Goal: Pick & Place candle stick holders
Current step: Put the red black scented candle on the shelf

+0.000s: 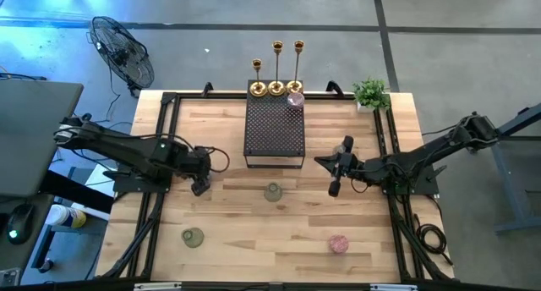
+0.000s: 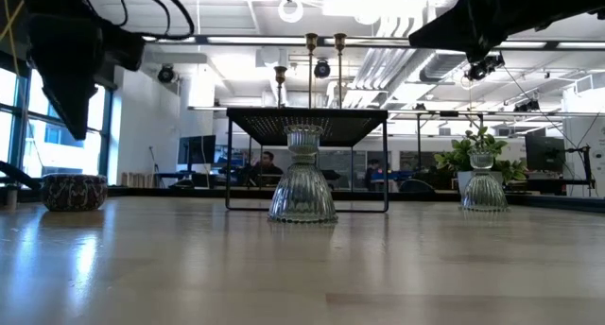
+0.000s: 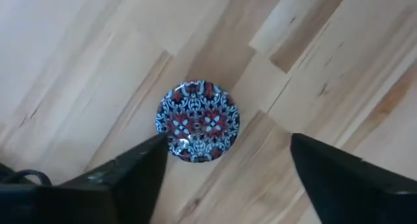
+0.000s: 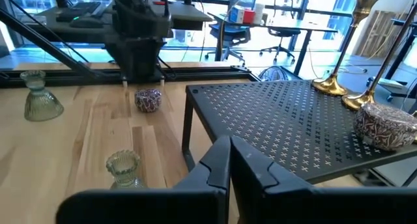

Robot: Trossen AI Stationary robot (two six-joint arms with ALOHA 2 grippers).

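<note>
While the left gripper point(image 3: 225, 168) hangs with fingers spread over a patterned cup point(image 3: 197, 121) near the worktop's point(image 1: 254, 240) left edge, the high view hides that cup under the arm. Three candlesticks point(image 1: 277, 69) and another cup point(image 1: 295, 99) stand on the stand's point(image 1: 274, 128) rear. The right gripper's point(image 4: 229, 160) fingers are clenched, empty.

You're looking at two matte black arms built of slim jointed segments with bulkier joint housings. Your left gripper point(image 3: 225, 178) ends in two broad, flat, dark fingers point(image 3: 339, 178) with angled edges; the right gripper point(image 4: 229, 160) has the same wedge-shaped black fingers. Thin black cables loop along both arms
</note>
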